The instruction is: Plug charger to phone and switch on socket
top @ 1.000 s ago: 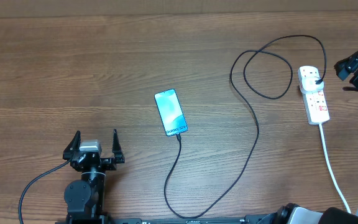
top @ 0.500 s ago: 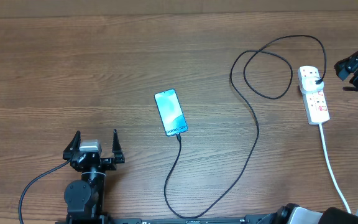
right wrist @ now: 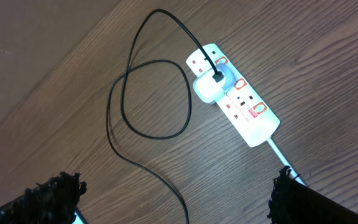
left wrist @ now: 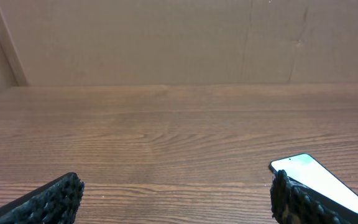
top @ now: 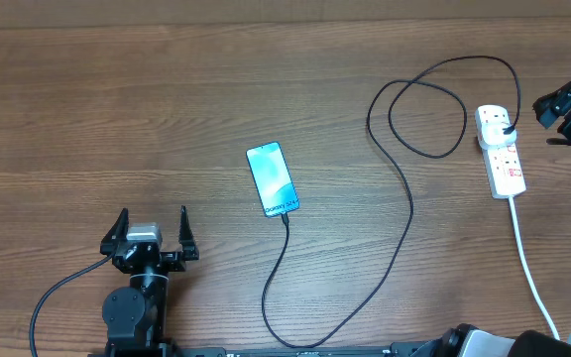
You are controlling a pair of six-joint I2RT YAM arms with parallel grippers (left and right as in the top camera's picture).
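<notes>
Charger point(top: 410, 210) links phone point(top: 272, 178) and socket point(top: 502, 154), left fingers point(left wrist: 55, 199) and right fingers point(right wrist: 55, 193) both spread wide, gripping nothing.

The surface point(top: 117, 109) is brown wood with long lines running across it. A plain tan wall point(left wrist: 166, 37) stands along its far edge.

Left of the phone point(top: 273, 179), bare desk point(top: 87, 119) is left open for passage. Right of the phone, the way is crossed by the looping charger point(top: 410, 211), with the socket point(top: 501, 151) beyond.
</notes>
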